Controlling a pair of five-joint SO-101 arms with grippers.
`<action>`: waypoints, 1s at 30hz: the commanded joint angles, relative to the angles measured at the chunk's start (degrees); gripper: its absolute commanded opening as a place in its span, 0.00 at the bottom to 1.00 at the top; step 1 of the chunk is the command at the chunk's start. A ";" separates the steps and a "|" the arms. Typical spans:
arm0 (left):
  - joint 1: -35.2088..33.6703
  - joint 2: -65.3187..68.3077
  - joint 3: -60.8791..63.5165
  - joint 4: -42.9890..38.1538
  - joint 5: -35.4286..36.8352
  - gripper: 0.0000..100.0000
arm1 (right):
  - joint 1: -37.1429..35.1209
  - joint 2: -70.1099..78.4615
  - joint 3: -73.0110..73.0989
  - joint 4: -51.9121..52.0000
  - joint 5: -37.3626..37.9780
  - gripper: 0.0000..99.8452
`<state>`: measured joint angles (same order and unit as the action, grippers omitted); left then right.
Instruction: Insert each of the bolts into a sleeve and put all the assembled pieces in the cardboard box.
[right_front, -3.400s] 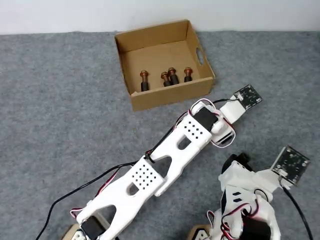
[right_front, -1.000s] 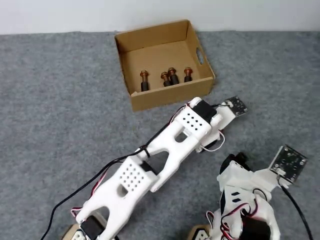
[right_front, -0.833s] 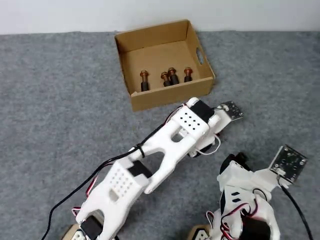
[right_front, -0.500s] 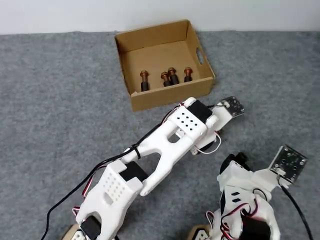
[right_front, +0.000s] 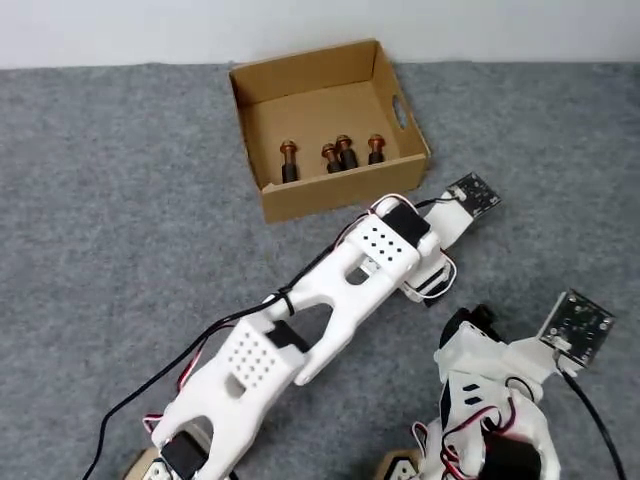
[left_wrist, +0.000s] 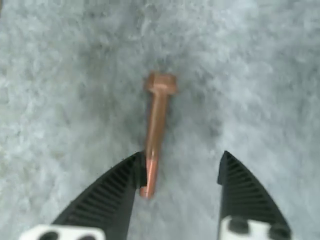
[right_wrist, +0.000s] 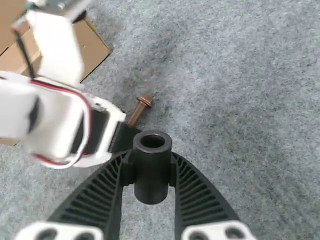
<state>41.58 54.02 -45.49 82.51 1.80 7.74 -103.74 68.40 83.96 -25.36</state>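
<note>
Left jaws are spread around the threaded end of the bolt (left_wrist: 156, 130), and one jaw tip touches it (head points away from the jaws). I see the bolt lying flat on the grey table (right_front: 120, 220), near the cardboard box (right_front: 330, 198). Right jaws pinch the black sleeve (right_wrist: 151, 172), near that bolt. Four assembled pieces (right_front: 335, 153) stand in the box along its near wall.

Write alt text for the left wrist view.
A copper bolt lies on grey carpet, its hex head pointing away from the open left gripper. Its tip sits right beside one black finger, off-centre in the gap.
</note>
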 joint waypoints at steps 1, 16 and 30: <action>-0.88 6.15 -12.35 3.52 0.26 0.20 | -0.40 -0.13 -0.26 -1.63 0.35 0.01; -0.70 19.96 -34.86 18.02 -7.21 0.00 | -0.40 -0.13 -0.26 -1.63 0.35 0.01; -0.70 3.96 -34.68 18.20 -0.97 0.00 | -0.48 -0.13 -0.35 -1.45 0.35 0.01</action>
<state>40.97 65.63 -78.81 99.21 -1.80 7.74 -103.74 68.40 83.96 -25.36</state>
